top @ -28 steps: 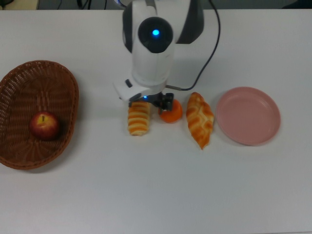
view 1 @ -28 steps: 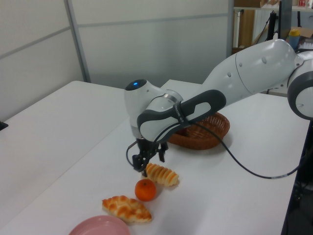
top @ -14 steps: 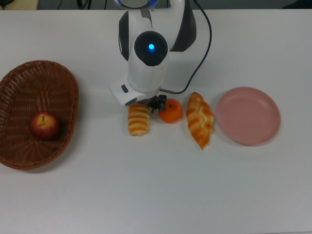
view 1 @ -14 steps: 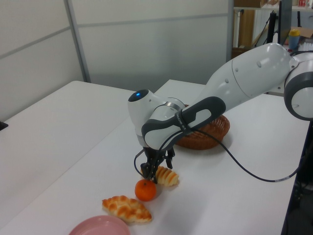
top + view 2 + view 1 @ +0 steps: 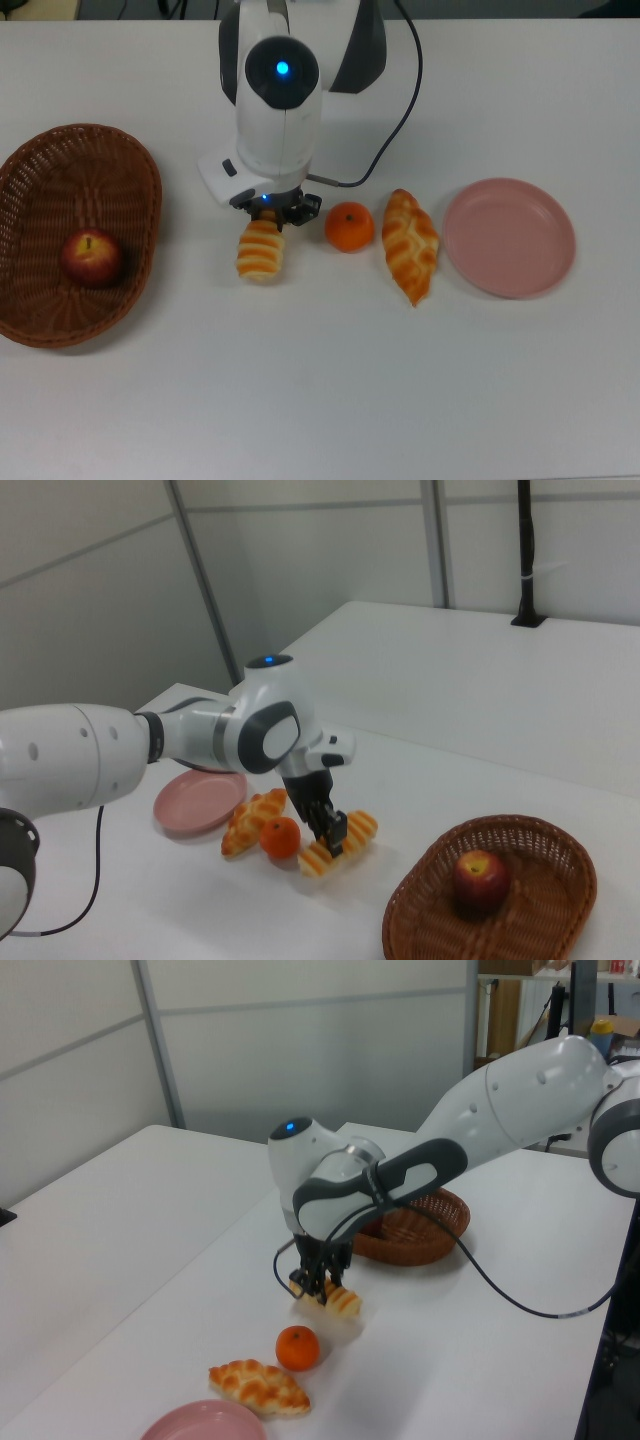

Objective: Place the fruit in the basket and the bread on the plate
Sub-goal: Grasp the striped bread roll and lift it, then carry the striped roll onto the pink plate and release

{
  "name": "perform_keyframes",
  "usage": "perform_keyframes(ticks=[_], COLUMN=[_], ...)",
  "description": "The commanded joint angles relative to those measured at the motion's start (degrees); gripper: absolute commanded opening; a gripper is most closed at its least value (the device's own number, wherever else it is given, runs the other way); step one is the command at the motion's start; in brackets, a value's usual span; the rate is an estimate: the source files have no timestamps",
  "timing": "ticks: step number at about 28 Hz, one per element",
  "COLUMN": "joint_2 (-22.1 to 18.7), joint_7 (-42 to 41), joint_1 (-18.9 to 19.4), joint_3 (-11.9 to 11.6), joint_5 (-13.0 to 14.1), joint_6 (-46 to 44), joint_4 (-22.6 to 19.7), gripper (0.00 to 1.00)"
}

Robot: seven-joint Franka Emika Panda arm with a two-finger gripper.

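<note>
My gripper is shut on the middle of the ribbed roll, which hangs tilted just above the table with its shadow under it in the left view. The orange lies on the table to the roll's right in the top view. Beyond it rests the braided pastry, beside the bare pink plate. A red apple sits inside the wicker basket at the top view's left. In the right view the gripper grips the roll next to the orange.
The arm's white body and a black cable reach in from the top view's upper edge, above the roll. White table stretches between the roll and the basket and along the lower half of the top view.
The gripper closed on the ribbed roll, lifted it slightly and carried it toward the top view's left, away from the orange. The other things stayed put.
</note>
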Motion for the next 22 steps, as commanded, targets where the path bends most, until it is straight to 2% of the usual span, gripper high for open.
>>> perform_keyframes(ticks=[1,4,7,11,16,19,22], joint_2=[-4.2,-5.2,-5.2,-4.9,-3.6,-2.0,0.6], joint_7=[-0.2,-0.1,0.8,2.5,2.3,2.1,2.5], joint_1=[0.7,2.2,6.0,12.4,16.3,18.4,20.5], joint_3=[0.7,1.5,2.6,2.7,2.7,2.7,2.8], joint_5=[0.2,0.9,1.2,0.4,0.1,-1.0,-3.3], joint_6=[-1.2,-2.5,-3.9,-3.9,-2.6,-1.1,1.4], joint_4=[-0.3,0.4,2.3,2.8,3.2,4.1,4.2], gripper=[0.36,0.37,0.37,0.37,0.37,0.38,0.4])
